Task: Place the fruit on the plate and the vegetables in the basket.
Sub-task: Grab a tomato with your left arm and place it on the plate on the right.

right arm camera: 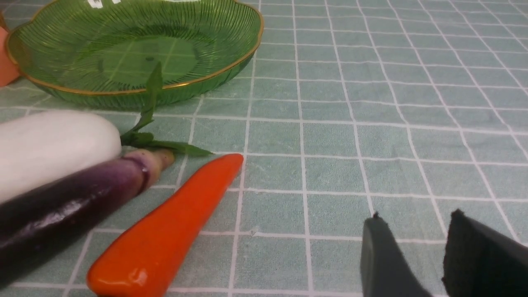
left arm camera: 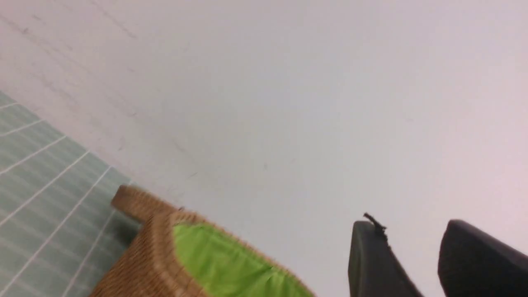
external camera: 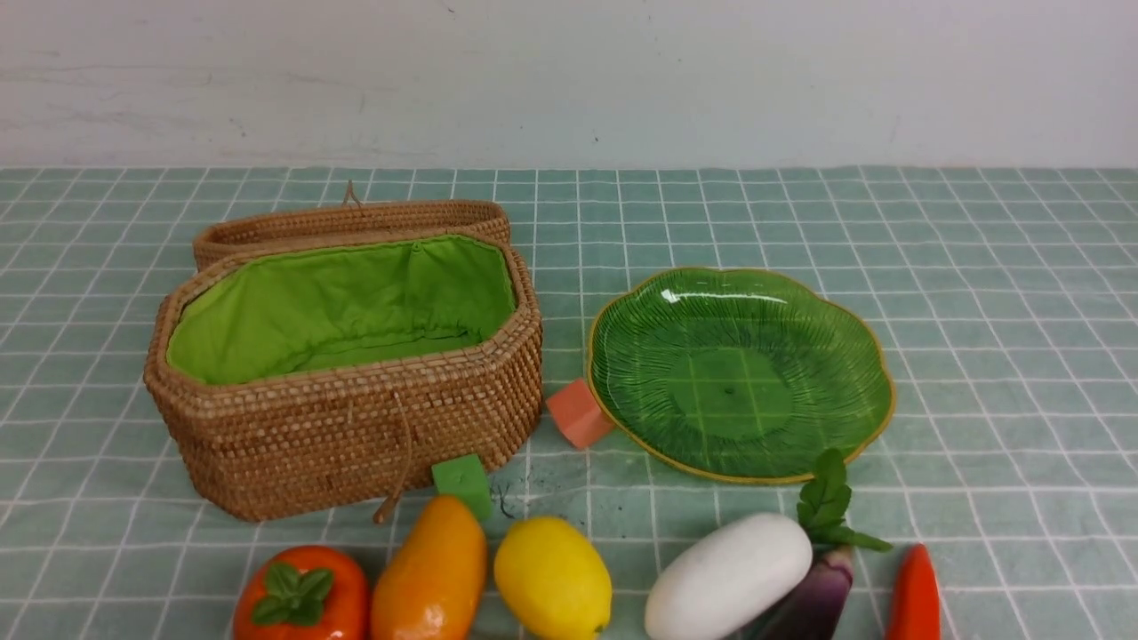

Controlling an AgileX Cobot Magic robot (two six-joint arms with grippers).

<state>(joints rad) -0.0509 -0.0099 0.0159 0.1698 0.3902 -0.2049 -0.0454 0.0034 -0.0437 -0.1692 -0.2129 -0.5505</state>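
- While both claws hang empty with their jaws a little apart, the right claw (right arm camera: 414,225) has the red pointed vegetable (right arm camera: 165,231) nearest it, just beside the eggplant (right arm camera: 62,210) and the white oval (right arm camera: 49,144).
- In the front view these three lie at the lower right edge. The red one's long axis runs up the frame, its tip toward the plate (external camera: 876,356).
- The open basket (external camera: 356,436) stands at centre left, and the left claw (left arm camera: 410,231) looks past its rim.
- The persimmon (external camera: 302,596), mango (external camera: 431,573) and lemon (external camera: 551,578) lie at the lower left on the tabletop (external camera: 978,267), none on the plate.
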